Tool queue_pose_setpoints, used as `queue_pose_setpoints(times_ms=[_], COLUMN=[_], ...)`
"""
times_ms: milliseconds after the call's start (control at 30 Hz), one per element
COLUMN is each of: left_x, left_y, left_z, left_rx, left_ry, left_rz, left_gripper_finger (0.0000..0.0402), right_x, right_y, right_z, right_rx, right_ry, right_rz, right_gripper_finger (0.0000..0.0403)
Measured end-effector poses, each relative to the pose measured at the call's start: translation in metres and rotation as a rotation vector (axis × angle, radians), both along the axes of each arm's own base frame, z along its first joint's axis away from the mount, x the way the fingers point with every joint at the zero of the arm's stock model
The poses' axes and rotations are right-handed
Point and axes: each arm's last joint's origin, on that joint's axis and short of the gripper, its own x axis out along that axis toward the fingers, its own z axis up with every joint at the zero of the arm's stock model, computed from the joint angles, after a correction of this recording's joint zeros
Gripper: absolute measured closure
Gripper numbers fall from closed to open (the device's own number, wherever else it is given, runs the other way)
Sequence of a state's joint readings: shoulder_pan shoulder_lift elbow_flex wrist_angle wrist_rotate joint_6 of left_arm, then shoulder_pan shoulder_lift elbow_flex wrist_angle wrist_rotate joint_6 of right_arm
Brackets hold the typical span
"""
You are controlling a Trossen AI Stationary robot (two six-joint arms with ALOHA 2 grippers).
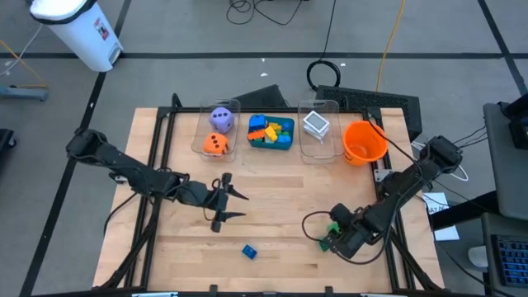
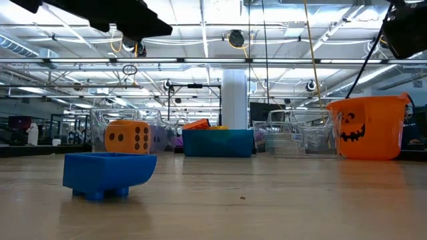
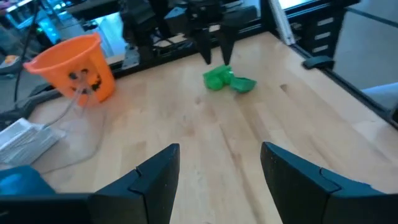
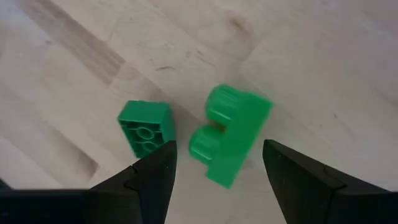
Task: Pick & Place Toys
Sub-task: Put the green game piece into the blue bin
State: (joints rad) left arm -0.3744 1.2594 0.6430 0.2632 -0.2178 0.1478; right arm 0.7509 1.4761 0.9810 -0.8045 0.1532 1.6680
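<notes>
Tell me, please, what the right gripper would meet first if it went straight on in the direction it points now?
Most likely the larger green brick: the right gripper points down at the table with open fingers, this brick lying between them. A smaller green brick lies just beside. The height above them is unclear.

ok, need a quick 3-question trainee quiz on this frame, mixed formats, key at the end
1. True or false: the right end effector is open above two green bricks lying on the table.
2. Multiple choice: where is the orange die? A) loose on the table B) in a clear bin with the purple die C) in the orange bowl
3. Fill in: the only loose toy near the table's front edge, between the arms, is a ____ brick.

Key: 1 true; 2 B; 3 blue
</notes>
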Motion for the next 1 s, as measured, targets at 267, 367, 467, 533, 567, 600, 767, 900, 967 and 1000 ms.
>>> queue_pose_setpoints(times_ms=[267,367,467,533,567,600,767,900,967,1000], left_x=[0.003,0.003,0.003,0.003,0.003,0.003,0.001,0.001,0.001,0.001], left_y=[0.008,0.008,0.008,0.008,0.008,0.008,0.008,0.008,0.008,0.008], left_z=[-0.001,-0.001,-0.001,-0.001,-0.001,-0.002,-0.004,-0.005,-0.005,-0.005], left_rx=[-0.071,-0.080,-0.091,-0.094,-0.096,-0.100,-0.117,-0.124,-0.127,-0.126], left_ry=[0.020,0.023,0.026,0.028,0.032,0.038,0.071,0.077,0.078,0.078], left_rz=[0.000,-0.002,0.002,0.003,0.004,0.006,0.017,0.021,0.021,0.021], left_gripper_finger=[0.0172,0.0172,0.0172,0.0172,0.0172,0.0172,0.0172,0.0172,0.0172,0.0172], right_x=[-0.010,-0.011,-0.012,-0.013,-0.013,-0.014,-0.013,-0.014,-0.014,-0.014], right_y=[-0.009,-0.011,-0.012,-0.012,-0.013,-0.013,-0.013,-0.013,-0.013,-0.013], right_z=[-0.017,-0.020,-0.022,-0.023,-0.024,-0.024,-0.025,-0.026,-0.026,-0.026], right_rx=[-0.040,-0.048,-0.052,-0.056,-0.058,-0.058,-0.059,-0.059,-0.058,-0.057], right_ry=[0.058,0.064,0.064,0.068,0.069,0.069,0.065,0.067,0.069,0.068], right_rz=[-0.050,-0.055,-0.055,-0.052,-0.047,-0.045,-0.019,-0.015,-0.015,-0.015], right_gripper_finger=[0.0172,0.0172,0.0172,0.0172,0.0172,0.0172,0.0186,0.0207,0.0221,0.0228])
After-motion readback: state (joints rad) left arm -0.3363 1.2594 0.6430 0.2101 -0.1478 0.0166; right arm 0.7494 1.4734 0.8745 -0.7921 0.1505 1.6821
